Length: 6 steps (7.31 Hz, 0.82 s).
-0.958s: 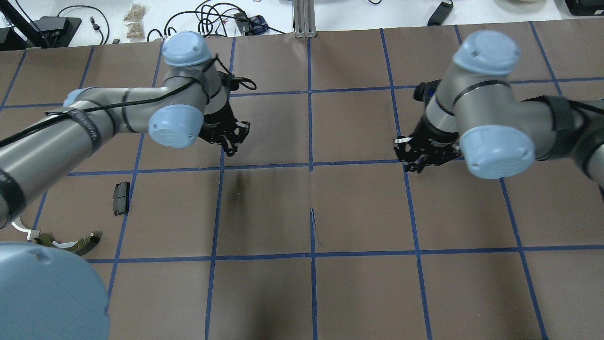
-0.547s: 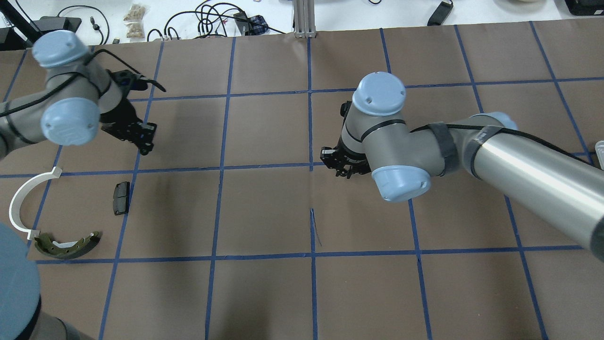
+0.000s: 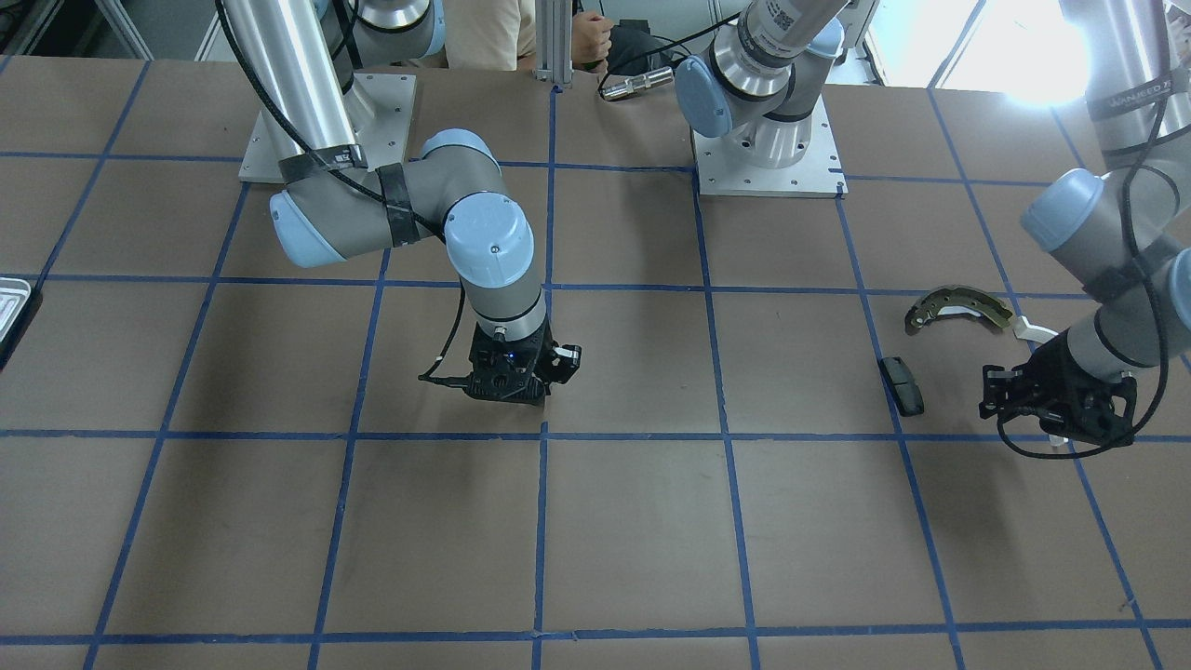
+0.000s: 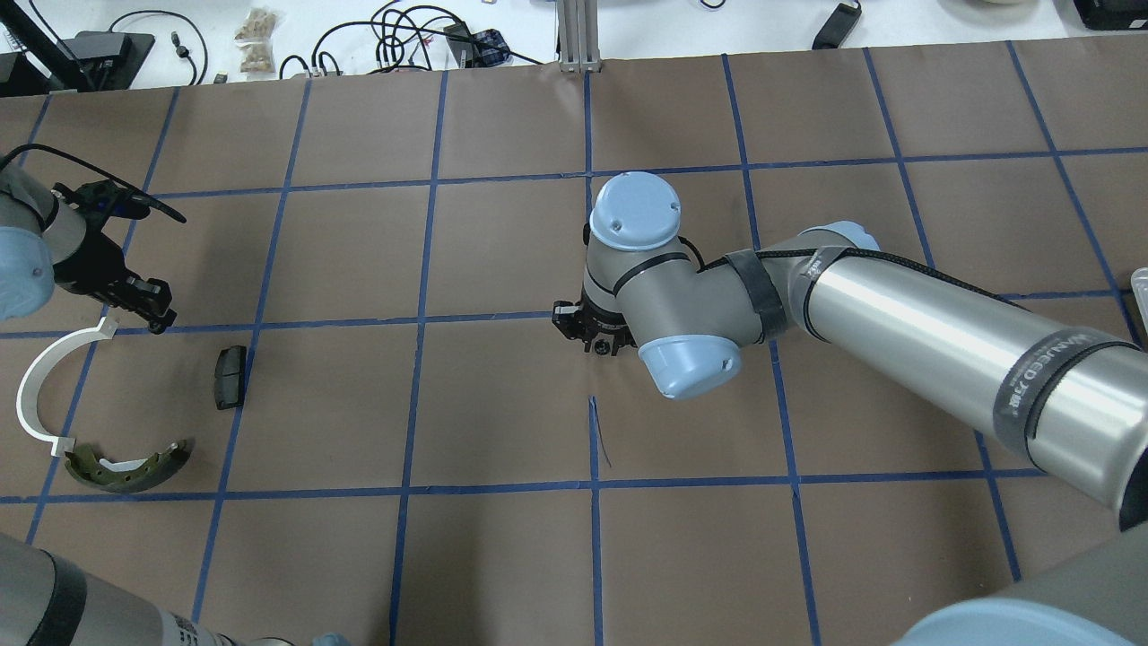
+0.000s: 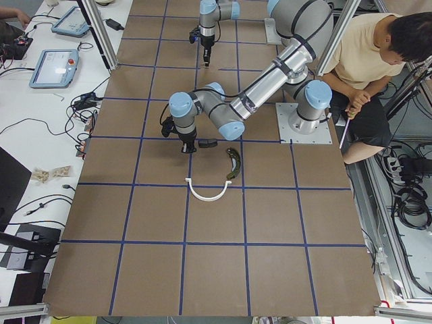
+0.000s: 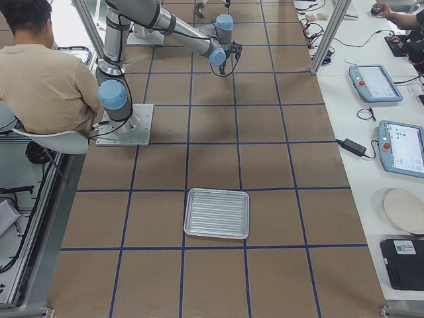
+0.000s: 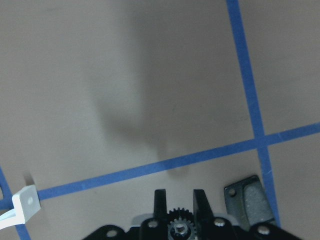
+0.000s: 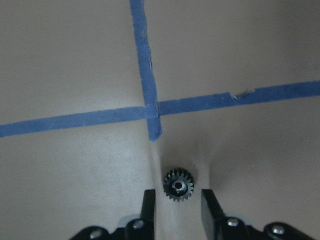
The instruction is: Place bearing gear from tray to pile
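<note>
My left gripper [image 7: 179, 197] is shut on a small black bearing gear [image 7: 179, 224]. It hovers by the pile [image 4: 161, 316], beside the white curved strip [image 4: 36, 395], the black pad [image 4: 230, 377] and the bronze-grey brake shoe [image 4: 126, 467]. My right gripper [image 8: 177, 197] is open at the table's centre [image 4: 592, 341]. A second black gear [image 8: 178, 185] lies on the paper between its fingers, with a gap on each side. The ridged silver tray [image 6: 189, 213] holds nothing and stands far off on the robot's right.
Brown paper with a blue tape grid covers the table [image 4: 502, 404]. A seated person [image 6: 40, 73] is behind the robot bases. Tablets and cables lie on the side bench [image 6: 391, 112]. The tray's edge shows in the front view [image 3: 11, 302].
Both arms swung toward the robot's left. The left gripper went from the middle-left square to the pile's edge. The right gripper went from the right half to the table's centre.
</note>
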Available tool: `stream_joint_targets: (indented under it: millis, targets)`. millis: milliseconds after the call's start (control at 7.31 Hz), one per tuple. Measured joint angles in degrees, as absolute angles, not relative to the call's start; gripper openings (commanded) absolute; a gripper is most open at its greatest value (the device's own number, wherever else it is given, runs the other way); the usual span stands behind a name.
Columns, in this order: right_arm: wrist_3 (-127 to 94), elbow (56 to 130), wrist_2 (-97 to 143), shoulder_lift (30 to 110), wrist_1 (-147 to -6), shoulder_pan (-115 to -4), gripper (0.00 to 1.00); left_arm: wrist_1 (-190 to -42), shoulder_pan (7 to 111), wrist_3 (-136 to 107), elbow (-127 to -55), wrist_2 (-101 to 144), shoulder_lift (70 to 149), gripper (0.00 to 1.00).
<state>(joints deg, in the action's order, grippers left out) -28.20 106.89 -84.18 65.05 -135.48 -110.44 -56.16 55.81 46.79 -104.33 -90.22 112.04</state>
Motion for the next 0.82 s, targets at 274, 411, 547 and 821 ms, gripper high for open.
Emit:
stream_joint_targets:
  millis: [274,411,547,821]
  targets:
    - [-26.1,103.8,-84.6,66.8,-131.8,-108.3,1.0,-50.2,54.7,47.5,-109.8,-90.3,111.5,1.0]
    - [-23.5,100.0,-85.1,69.1,-126.0,-105.6,1.0,-49.2,54.2,47.7,-111.0,-90.4,111.1,1.0]
    - [-19.8,95.3,-86.1,71.6,-118.3,-102.1,1.0,-49.1,54.0,47.8,-111.2,-90.6,110.6,1.0]
    - [-12.2,86.7,-88.2,77.1,-101.5,-95.2,1.0,-51.2,57.3,45.9,-109.5,-92.0,108.7,1.0]
